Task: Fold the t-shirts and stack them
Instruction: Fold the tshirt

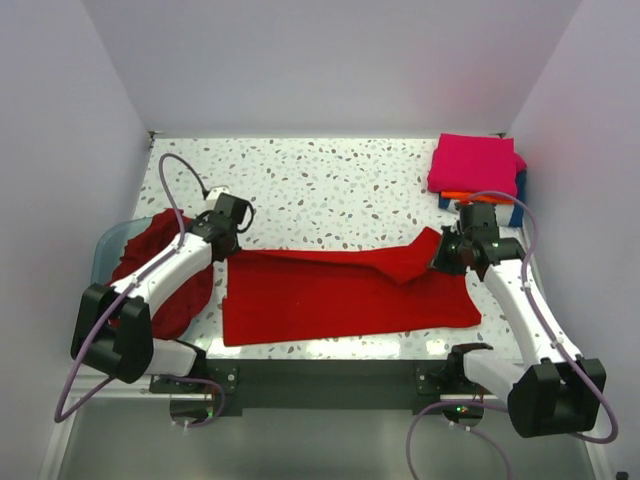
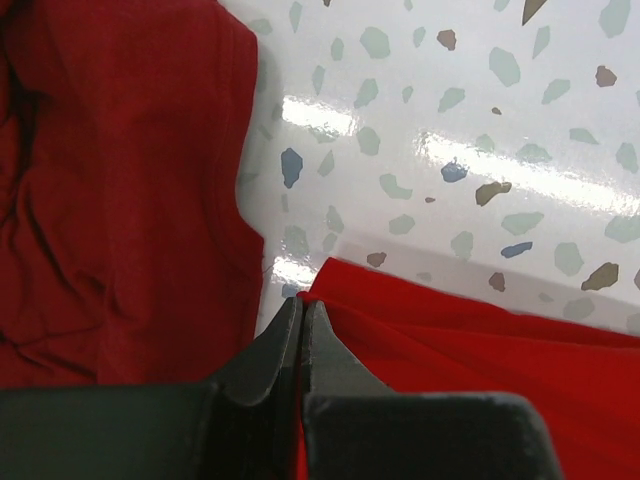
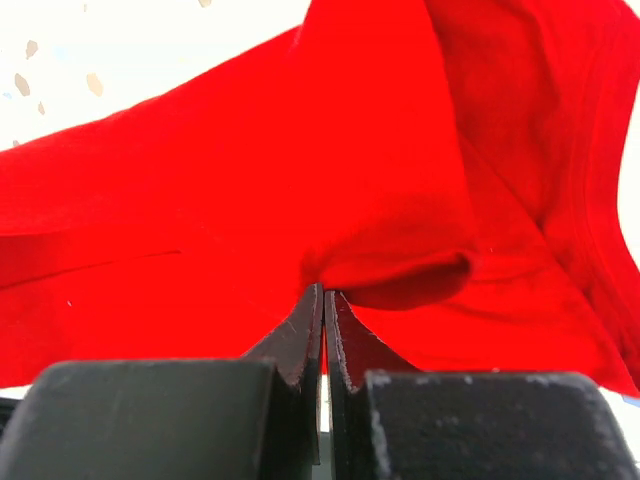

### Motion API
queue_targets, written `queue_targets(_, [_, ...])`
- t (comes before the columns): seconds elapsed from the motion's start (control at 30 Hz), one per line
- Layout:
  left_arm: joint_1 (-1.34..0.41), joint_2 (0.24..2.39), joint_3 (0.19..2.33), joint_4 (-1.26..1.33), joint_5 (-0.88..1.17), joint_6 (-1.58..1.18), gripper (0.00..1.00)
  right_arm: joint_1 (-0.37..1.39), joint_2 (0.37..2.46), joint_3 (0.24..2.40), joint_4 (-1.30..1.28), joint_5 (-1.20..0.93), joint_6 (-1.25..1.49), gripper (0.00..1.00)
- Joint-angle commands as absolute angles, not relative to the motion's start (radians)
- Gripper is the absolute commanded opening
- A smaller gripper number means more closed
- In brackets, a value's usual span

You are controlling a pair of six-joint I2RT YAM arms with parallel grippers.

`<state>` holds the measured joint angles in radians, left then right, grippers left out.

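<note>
Red shirt (image 1: 340, 295) lies spread left-to-right across the table (image 1: 330, 180), centre to lower part of the top frame. Left gripper (image 1: 232, 245) is at its upper left corner. In the left wrist view the gripper (image 2: 302, 305) is clenched, a sliver of red cloth showing between the fingers (image 2: 265, 365), so it is pinching that corner. Right gripper (image 1: 447, 255) is at the upper right corner, where the cloth pulls up into a point. In the right wrist view the gripper (image 3: 324, 295) is also clenched, with a bunched fold of shirt at the tips. The rest of the shirt lies flat, with a crease near the right end. Folded stack (image 1: 475, 165) is in the upper right of the top frame: magenta on top, an orange edge under it, something white and blue at the bottom. Darker red pile (image 1: 150, 270) sits at the left edge in the tub (image 1: 105, 245), partly under the left arm, just beside the shirt's left edge.
</note>
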<state>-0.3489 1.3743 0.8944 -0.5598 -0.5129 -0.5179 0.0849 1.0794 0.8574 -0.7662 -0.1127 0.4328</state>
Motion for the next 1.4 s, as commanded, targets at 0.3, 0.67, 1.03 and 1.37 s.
queue_targets(0.3, [-0.376, 1.299, 0.861, -0.686, -0.531, -0.586, 0.15, 0.089, 0.986, 0.808, -0.841, -0.106, 0.446, 0.04])
queue_targets(0.67, [-0.377, 1.166, 0.965, -0.753, -0.497, -0.549, 0.90, 0.091, 1.003, 0.833, -0.821, -0.084, 0.448, 0.56])
queue_targets(1.03, [-0.379, 1.322, 0.950, -0.565, -0.387, -0.520, 0.89, 0.074, 1.313, 0.985, -0.658, -0.048, 0.430, 0.42])
queue_targets(1.37, [-0.379, 1.354, 0.845, -0.382, -0.307, -0.574, 0.89, 0.003, 1.566, 1.095, -0.554, -0.077, 0.380, 0.44])
